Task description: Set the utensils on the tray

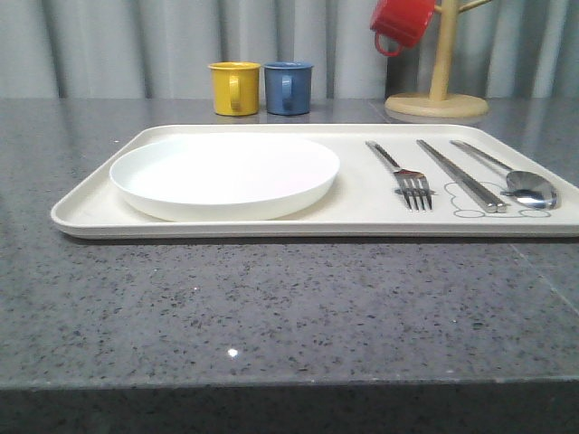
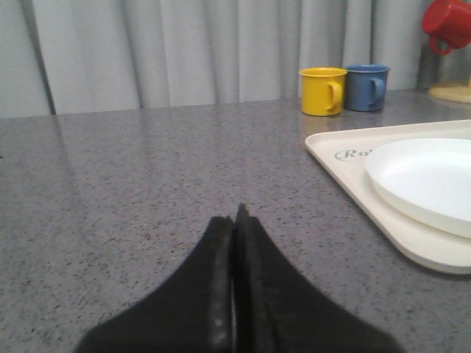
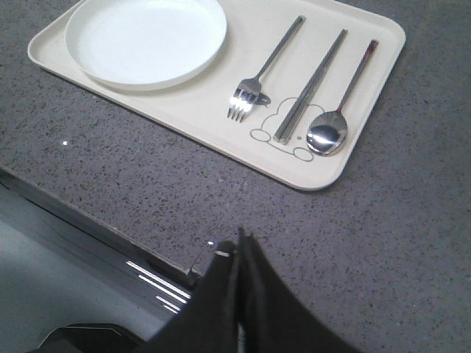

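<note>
Looked finished. Left tool [image 2: 234,220] and right tool [image 3: 239,246] pressed together, gripping nothing, low in the wrist frames. Beyond, on the tray [image 1: 90,212]: plate [image 1: 224,174] left; fork [image 1: 403,174], chopsticks [image 1: 460,176], spoon [image 1: 516,179] right. Nothing left.

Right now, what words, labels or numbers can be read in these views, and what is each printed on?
"Ro": grey script on the tray near its corner, seen from the left wrist; the plate hides the rest of the word.
The yellow mug, the blue mug and the red mug show no readable text.
</note>
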You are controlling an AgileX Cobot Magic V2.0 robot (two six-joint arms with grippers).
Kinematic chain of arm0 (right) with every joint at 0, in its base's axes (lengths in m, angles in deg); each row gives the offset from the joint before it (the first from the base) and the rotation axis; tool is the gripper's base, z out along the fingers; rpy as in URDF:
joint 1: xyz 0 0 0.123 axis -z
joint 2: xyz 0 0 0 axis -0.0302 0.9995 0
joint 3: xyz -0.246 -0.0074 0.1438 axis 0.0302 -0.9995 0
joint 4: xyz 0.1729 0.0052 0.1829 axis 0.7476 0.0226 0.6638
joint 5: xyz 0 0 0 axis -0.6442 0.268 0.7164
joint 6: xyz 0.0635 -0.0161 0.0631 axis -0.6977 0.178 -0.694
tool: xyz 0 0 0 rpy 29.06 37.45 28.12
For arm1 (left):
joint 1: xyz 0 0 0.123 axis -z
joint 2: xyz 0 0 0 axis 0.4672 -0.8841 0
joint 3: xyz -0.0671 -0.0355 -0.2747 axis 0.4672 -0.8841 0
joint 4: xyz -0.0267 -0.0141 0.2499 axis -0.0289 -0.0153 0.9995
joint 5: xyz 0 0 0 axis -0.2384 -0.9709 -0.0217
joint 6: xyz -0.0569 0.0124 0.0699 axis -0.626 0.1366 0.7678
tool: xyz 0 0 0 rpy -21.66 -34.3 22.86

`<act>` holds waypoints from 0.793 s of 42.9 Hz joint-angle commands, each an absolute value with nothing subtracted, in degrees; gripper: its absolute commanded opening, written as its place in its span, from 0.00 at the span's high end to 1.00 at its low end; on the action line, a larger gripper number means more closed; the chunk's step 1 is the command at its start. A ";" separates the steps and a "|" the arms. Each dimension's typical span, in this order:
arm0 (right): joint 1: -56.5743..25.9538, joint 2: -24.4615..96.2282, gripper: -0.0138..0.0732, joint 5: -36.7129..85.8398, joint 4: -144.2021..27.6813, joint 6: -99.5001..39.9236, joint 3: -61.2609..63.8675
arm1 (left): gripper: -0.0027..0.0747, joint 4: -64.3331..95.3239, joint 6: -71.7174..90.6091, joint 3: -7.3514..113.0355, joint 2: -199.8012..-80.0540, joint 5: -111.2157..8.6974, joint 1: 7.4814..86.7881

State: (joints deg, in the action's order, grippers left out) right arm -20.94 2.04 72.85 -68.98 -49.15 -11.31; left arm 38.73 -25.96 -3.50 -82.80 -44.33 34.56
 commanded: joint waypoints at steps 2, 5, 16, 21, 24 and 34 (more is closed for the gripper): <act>-21.04 2.37 0.98 69.31 -69.16 -48.68 -9.92 | 0.99 37.97 -25.90 -5.27 -80.96 -35.31 32.69; -21.04 2.37 0.98 69.31 -69.16 -48.68 -9.92 | 0.99 38.08 -25.90 -5.34 -80.85 -35.86 32.16; -21.04 2.37 0.98 69.50 -69.17 -48.68 -9.92 | 0.99 38.08 -25.90 -5.46 -80.85 -35.07 30.46; -21.04 2.37 0.98 69.54 -69.17 -48.68 -9.92 | 0.99 38.08 -25.90 -5.46 -80.85 -35.07 30.46; -21.04 2.37 0.98 69.54 -69.17 -48.68 -9.92 | 0.99 38.08 -25.90 -5.46 -80.85 -35.07 30.46; -21.04 2.37 0.98 69.54 -69.17 -48.68 -9.92 | 0.99 38.08 -25.90 -5.46 -80.85 -35.07 30.46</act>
